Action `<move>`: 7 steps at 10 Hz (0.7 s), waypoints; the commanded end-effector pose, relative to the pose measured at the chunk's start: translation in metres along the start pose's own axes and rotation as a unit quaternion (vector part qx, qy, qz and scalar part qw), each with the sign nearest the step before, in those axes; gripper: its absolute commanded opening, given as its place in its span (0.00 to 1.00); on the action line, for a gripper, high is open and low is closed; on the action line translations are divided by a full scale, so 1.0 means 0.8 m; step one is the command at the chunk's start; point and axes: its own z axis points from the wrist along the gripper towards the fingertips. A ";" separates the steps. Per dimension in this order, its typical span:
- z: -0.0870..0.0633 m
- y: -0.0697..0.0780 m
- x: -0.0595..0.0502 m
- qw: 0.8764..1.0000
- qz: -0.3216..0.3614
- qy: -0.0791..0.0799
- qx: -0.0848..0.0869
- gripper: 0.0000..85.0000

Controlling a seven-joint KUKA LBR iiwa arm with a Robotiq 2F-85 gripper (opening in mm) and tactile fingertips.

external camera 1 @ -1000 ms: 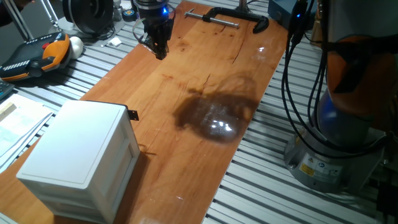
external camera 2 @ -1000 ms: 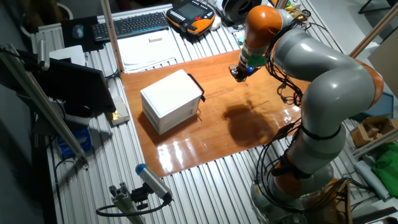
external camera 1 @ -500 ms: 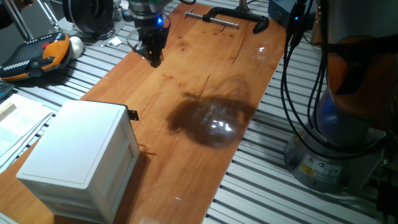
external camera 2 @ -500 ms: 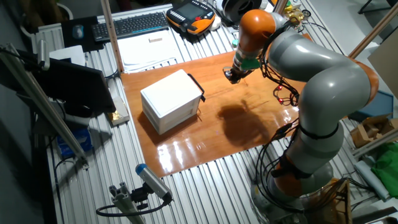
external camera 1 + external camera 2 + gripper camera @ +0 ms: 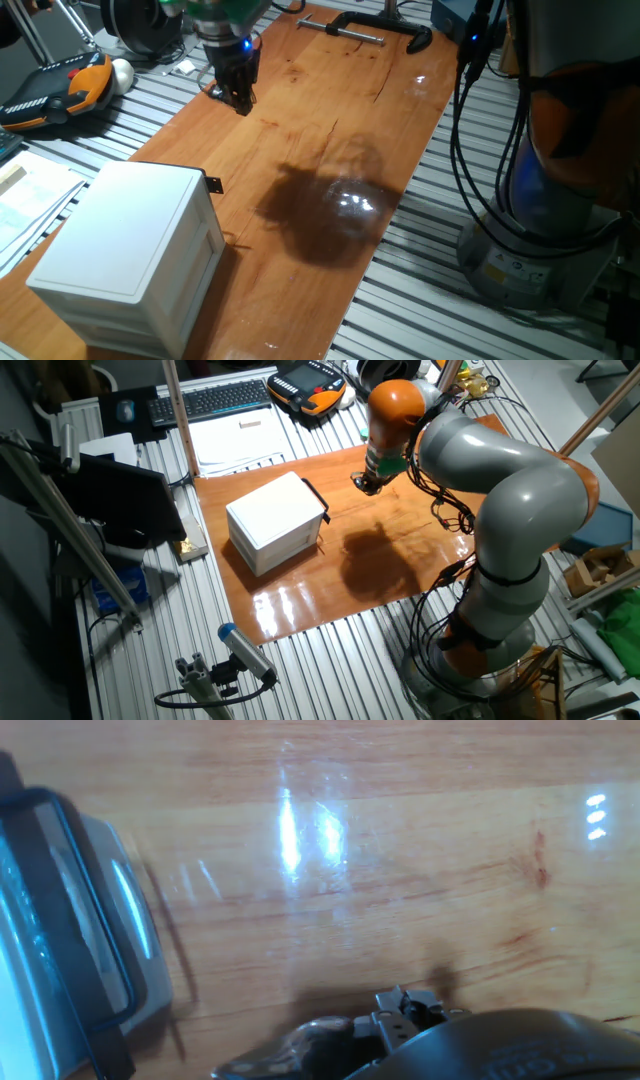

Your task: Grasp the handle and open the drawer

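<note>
Handle (image 5: 213, 184), a long black bar, juts from the top front edge of the drawer (image 5: 205, 215), the closed upper tier of a small white cabinet (image 5: 125, 245) at the near end of the wooden worktop (image 5: 330, 120). The pincer (image 5: 238, 97) hovers well apart from it, near the worktop's far edge (whether its jaws stand open or closed cannot be told). Stiff, thin and probably slick, the bar likely needs pinching squarely across its flat faces, and the light plastic drawer should slide easily.
</note>
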 end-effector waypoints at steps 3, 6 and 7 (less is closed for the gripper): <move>0.009 0.015 0.007 1.000 0.029 0.002 0.010 0.01; 0.010 0.017 0.005 1.000 0.013 -0.002 -0.016 0.01; 0.012 0.014 0.002 1.000 0.004 0.001 -0.014 0.01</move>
